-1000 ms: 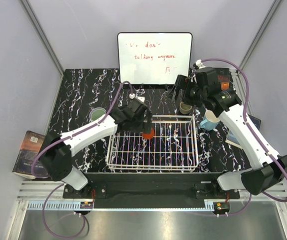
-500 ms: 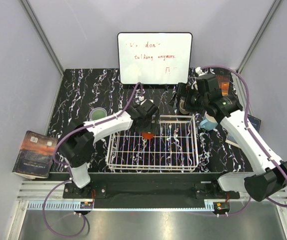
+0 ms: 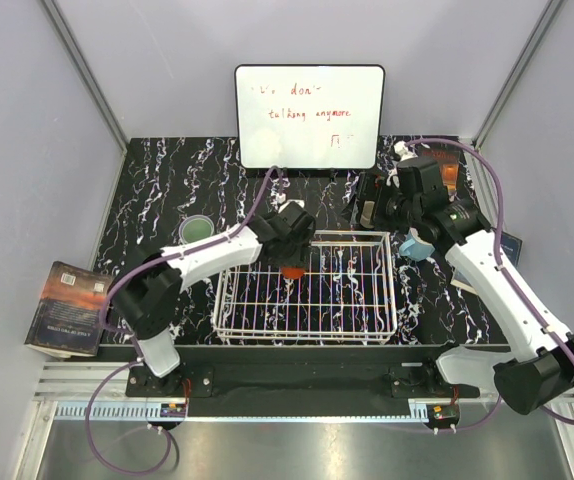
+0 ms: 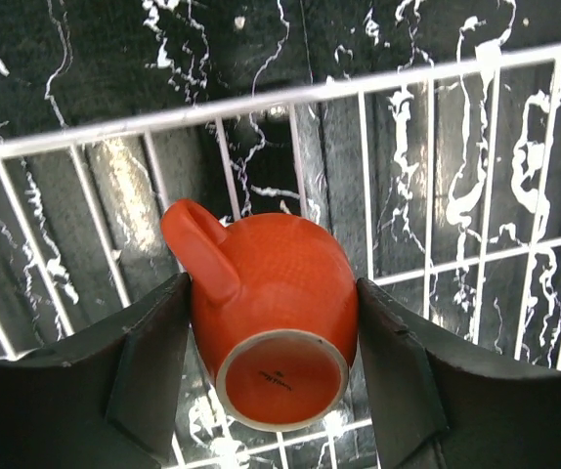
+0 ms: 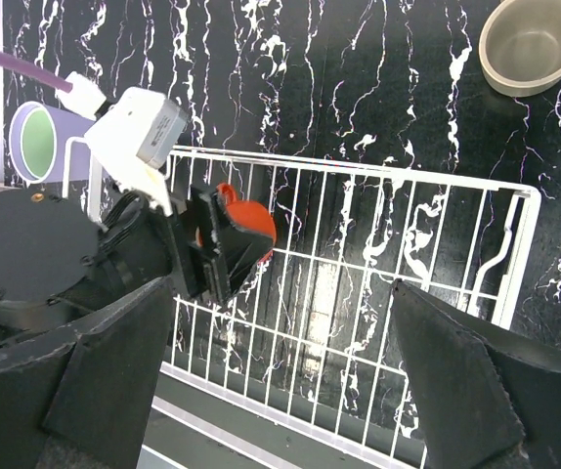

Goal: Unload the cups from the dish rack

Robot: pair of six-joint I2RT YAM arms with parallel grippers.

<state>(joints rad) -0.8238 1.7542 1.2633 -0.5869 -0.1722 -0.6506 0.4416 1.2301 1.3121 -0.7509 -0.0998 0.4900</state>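
Note:
My left gripper (image 3: 292, 258) is shut on the small red-orange cup (image 3: 292, 270) over the far side of the white wire dish rack (image 3: 307, 338). In the left wrist view the cup (image 4: 271, 313) lies tilted with its base toward the camera, and both fingers press its sides above the rack's rim (image 4: 359, 90). My right gripper (image 5: 280, 371) is open and empty, high over the rack (image 5: 359, 162). A lavender tumbler with green inside (image 3: 197, 229) stands left of the rack. The light blue mug (image 3: 414, 246) stands to its right. The grey-brown cup (image 5: 535, 44) stands behind the rack.
A whiteboard with red writing (image 3: 309, 115) leans at the back. A book (image 3: 67, 308) lies off the table's left edge, and another (image 3: 504, 246) lies at the right under the right arm. The booth walls close in on three sides.
My left gripper has come down and closed on the red-orange cup. My right gripper has shifted a little toward the front, and now hides part of the grey-brown cup.

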